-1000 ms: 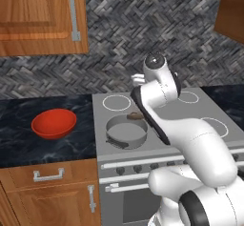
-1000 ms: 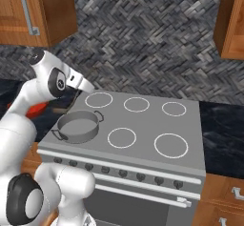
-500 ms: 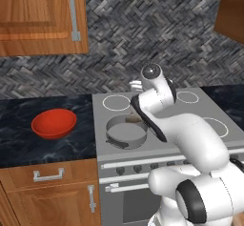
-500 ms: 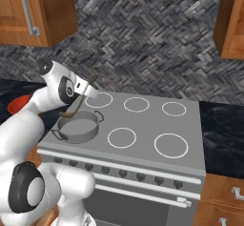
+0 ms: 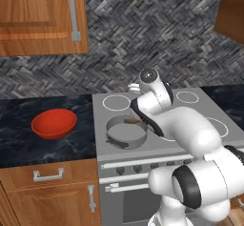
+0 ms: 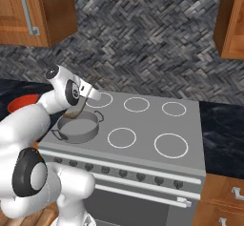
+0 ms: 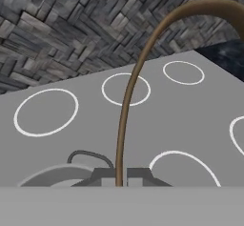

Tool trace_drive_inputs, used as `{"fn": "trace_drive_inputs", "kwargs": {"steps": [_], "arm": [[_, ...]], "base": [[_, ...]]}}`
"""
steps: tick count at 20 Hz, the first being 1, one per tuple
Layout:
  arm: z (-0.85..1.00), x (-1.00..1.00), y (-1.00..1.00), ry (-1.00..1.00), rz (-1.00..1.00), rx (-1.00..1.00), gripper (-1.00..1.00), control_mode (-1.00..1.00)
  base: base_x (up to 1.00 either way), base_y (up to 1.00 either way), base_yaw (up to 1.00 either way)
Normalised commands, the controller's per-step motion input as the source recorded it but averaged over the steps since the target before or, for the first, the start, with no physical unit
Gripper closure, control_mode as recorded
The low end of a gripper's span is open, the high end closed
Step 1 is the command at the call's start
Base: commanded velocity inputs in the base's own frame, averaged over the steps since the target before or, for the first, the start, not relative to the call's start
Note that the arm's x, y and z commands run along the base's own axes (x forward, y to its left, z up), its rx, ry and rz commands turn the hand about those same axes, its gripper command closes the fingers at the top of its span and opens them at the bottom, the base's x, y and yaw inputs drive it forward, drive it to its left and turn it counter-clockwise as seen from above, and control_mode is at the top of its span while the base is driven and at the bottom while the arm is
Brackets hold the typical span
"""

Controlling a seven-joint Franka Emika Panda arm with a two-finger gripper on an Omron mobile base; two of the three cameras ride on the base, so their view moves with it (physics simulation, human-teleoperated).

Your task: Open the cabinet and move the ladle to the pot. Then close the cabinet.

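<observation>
My claw (image 7: 117, 178) is clenched on the ladle (image 7: 131, 84), whose thin handle rises from between my fingertips and curves away over the stove (image 6: 190, 125). I hang just above the pot (image 6: 78, 127), which sits on the burner at the stove's front left corner, the ladle's head still above its rim.

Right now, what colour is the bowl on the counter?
Red. The bowl shows best in the left base view, left of the stove.

Grey stove (image 6: 143, 148): pot (image 6: 78, 127) on front-left burner. Dark counter (image 5: 19, 144): red bowl (image 5: 54, 123).
</observation>
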Motion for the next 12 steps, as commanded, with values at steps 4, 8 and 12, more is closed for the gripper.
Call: {"fn": "trace_drive_inputs", "kwargs": {"steps": [4,8,12], "arm": [[-0.19,0.30,0.00,0.01,0.00,0.00,1.00,-1.00],[-0.14,0.32,0.01,0.02,0.00,0.00,1.00,-1.00],[-0.13,0.07,0.08,0.00,0.00,0.00,1.00,-1.00]], "base": [[0.00,0.00,0.00],[0.00,0.00,0.00],[0.00,0.00,0.00]]}}
